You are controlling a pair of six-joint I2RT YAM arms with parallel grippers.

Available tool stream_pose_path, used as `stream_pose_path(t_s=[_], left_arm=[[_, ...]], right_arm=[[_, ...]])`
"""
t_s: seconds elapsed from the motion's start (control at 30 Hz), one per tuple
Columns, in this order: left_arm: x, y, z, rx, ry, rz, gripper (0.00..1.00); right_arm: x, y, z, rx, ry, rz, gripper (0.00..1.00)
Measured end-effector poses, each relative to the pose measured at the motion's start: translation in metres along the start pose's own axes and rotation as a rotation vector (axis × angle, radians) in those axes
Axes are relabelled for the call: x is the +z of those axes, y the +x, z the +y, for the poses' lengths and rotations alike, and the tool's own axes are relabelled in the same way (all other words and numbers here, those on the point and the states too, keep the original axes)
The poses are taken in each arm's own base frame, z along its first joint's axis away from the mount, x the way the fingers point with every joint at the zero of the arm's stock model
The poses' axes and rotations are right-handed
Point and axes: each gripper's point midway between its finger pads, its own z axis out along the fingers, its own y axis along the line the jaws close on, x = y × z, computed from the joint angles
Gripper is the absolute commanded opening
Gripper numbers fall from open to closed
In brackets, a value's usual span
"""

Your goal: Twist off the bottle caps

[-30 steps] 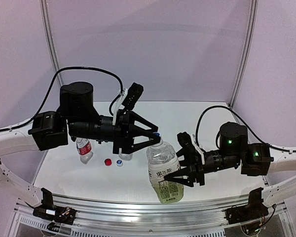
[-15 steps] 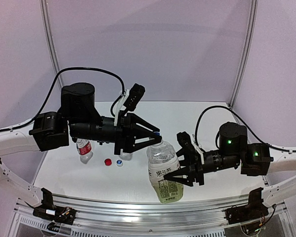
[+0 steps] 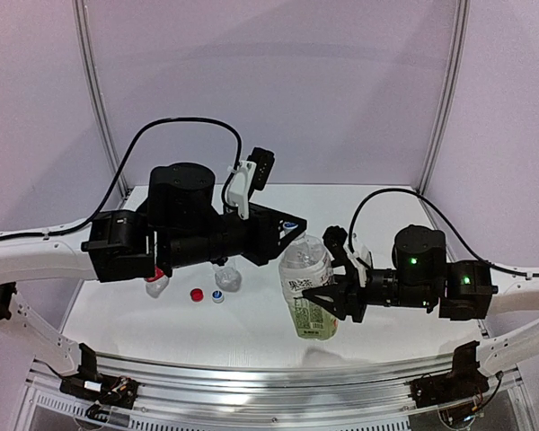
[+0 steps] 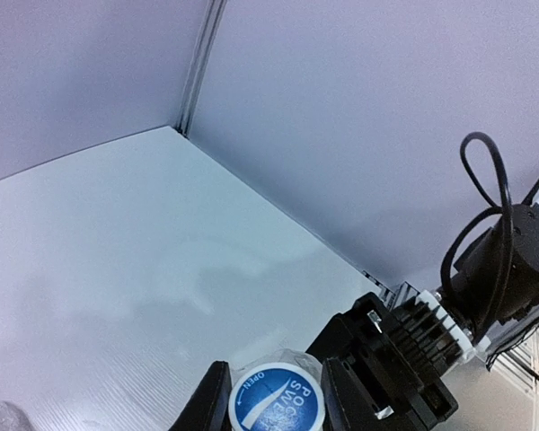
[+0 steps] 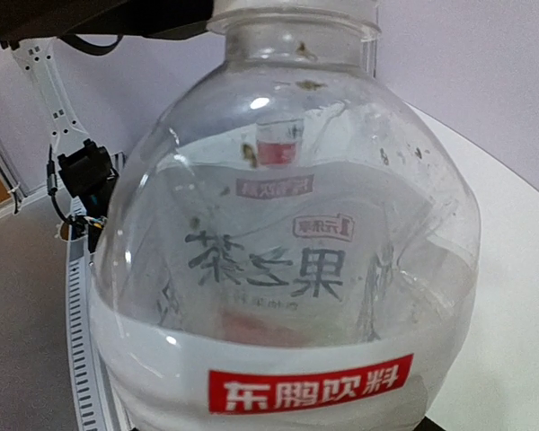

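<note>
The large clear plastic bottle with a white-and-green label (image 3: 307, 285) is held tilted over the front middle of the white desk (image 3: 251, 334), its neck leaning toward the left arm. Whether its base touches the desk cannot be told. The right gripper (image 3: 324, 303) is clamped around the labelled body from the side, a hold judged to keep the bottle from turning. The left gripper (image 3: 289, 229) is set over the neck. In the left wrist view its black fingers (image 4: 208, 411) are pressed against opposite sides of the round white-and-blue screw cap (image 4: 277, 406), so the cap is gripped squarely, as a twist about the bottle's axis would need. The cap's blue top carries white lettering and the word "OPEN". It appears seated on the neck, so it is judged not yet removed. In the right wrist view the bottle's upper part is seen to be clear and speckled, with dark characters and a red band on the label. Left of it, a small red screw cap (image 3: 196, 294) and a second small white-and-blue cap (image 3: 217, 296) lie loose side by side on the desk. Just behind them are a slim ribbed clear bottle (image 3: 227, 277) and a small red-labelled clear bottle (image 3: 156, 280), the latter partly hidden by the left arm.
</note>
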Motion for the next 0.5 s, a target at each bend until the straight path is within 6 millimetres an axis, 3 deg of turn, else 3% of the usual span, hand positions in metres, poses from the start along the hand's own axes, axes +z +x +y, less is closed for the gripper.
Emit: stream_pose_path(t_s=[0.13,0.23,0.37,0.5], left_arm=[[0.005,-0.001,0.001,-0.014,-0.034,-0.014,0.54],[0.002,-0.001,-0.001,0.013,-0.043,-0.02,0.72],[-0.01,-0.007,-0.004,0.07,-0.029,-0.034,0.82],[-0.04,-0.02,-0.011,0.134,0.042,-0.065,0.85]], right_arm=[[-0.001,0.001,-0.006,0.001,0.037,0.004,0.27],[-0.004,-0.004,-0.007,0.003,0.041,-0.015,0.27],[-0.008,-0.01,-0.005,0.003,0.033,-0.038,0.26],[-0.008,-0.01,0.002,0.002,-0.012,-0.035,0.26]])
